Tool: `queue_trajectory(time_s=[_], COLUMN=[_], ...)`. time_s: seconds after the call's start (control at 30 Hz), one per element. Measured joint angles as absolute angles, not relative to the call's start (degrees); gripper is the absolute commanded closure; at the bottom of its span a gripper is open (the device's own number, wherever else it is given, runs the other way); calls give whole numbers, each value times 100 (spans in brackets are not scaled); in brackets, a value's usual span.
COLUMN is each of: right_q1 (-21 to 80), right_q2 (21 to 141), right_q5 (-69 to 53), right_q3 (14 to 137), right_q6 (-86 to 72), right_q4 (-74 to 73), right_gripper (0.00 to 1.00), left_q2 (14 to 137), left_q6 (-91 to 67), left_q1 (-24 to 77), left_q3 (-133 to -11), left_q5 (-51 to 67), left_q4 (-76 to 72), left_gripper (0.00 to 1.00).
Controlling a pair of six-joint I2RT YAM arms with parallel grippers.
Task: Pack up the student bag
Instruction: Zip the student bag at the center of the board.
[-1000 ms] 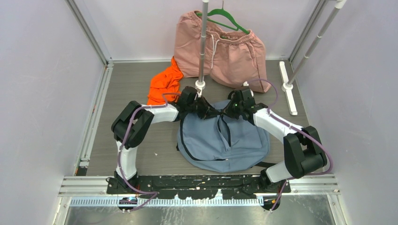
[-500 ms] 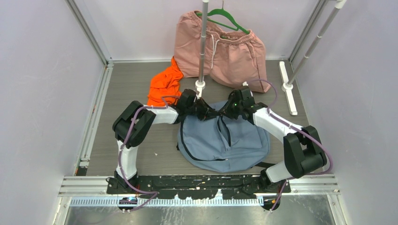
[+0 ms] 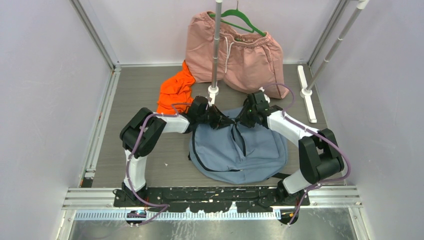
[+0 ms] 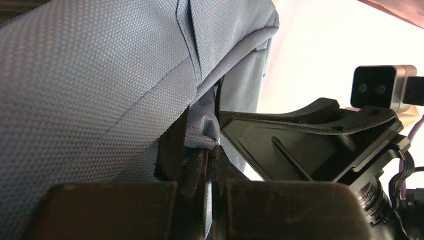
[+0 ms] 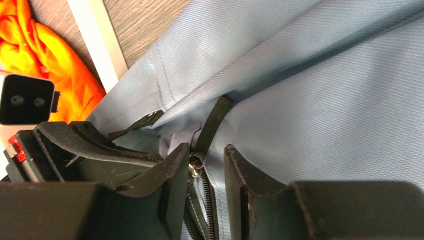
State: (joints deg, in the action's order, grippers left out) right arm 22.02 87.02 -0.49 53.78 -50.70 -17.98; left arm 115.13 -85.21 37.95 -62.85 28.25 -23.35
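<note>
Student bag is lying flat on the bench, centred between the 2 arms. Its top edge is facing the far wall, and both hands are meeting at that edge.

Left hand is clamping shut on the student bag. Its wrist view is showing a fold of grey-blue fabric and a black strap pinched between the fingers. This grip is holding unchanged over the last second.

Right hand is the part that is changing. 1 second ago it was closed at the top of the bag. Now its fingers are standing apart, with the zipper pull and its black tab sitting in the gap (the pull is lying close to 1 finger, but nothing is being squeezed). In the overhead view the right elbow is also sitting slightly further in than before.

Meaning for the task:
- The right hand appears to be letting go of the zipper pull, probably to re-grip it or because this pull is finished.
- The left hand is acting as the anchor, keeping the fabric taut.
- How far the zipper is standing open cannot be told here.
- Packing itself is not yet starting: the orange garment and the pink shorts are both lying outside the bag, beyond its top edge.
</note>
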Motion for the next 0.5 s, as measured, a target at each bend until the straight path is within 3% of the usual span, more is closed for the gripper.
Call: queue_trajectory(time_s=[0.2,0.37,0.5], right_q1=[2158,2086,2071], right_q2=[8901,9181,9351], right_q5=[3,-5,-10], right_q3=[5384,5570,5664], right_q6=[-5074,-5083,-5116], right_q4=[-1804,-1745,-1623], right_gripper=[62,54,54], left_q2=[11513,11513,11513], left_q6=[-8534,-8536,-8534], left_q1=[3791,3785,3785], left_q3=[-6252,-6213,-6211], left_q5=[2827,2827,2827], left_q4=[-2379,-2418,-2429], left_gripper=[100,100,100])
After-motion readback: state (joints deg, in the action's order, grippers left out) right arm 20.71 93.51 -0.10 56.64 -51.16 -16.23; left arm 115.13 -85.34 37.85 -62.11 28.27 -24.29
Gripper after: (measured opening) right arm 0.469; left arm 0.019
